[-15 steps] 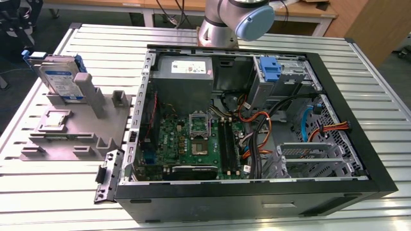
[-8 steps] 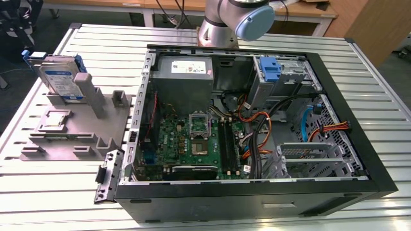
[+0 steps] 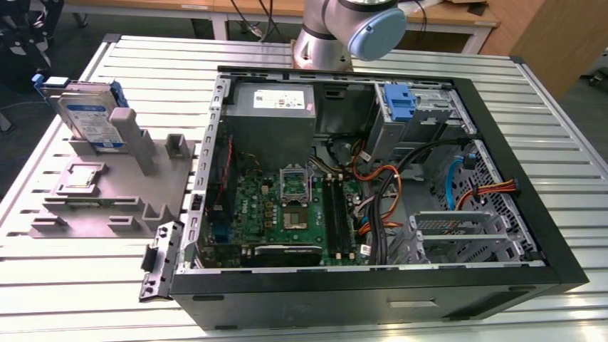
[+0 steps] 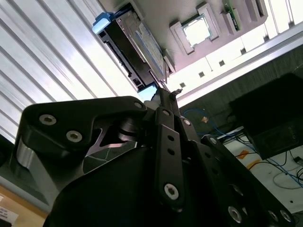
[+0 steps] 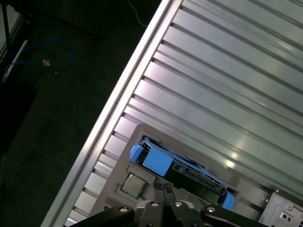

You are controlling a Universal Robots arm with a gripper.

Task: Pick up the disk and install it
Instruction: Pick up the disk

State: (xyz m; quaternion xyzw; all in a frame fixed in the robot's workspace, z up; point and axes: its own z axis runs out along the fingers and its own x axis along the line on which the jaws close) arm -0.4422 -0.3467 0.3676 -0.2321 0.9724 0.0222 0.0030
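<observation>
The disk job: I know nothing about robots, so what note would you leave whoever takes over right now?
Tool: shut, empty, aimed at the disk, apart from it.
Disk: upright in the grey holder, to the exterior view's left of the open computer case.
Done: nothing yet.
Left: pick up the disk and install it.

The disk [image 3: 90, 117] stood on edge in the fixture [image 3: 114, 206] on the surface [image 3: 171, 57], at the exterior view's left of the open computer case [image 3: 380, 303].

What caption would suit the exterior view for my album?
Blue-framed disk standing in a grey fixture on the slatted table, beside an open computer case.
</observation>
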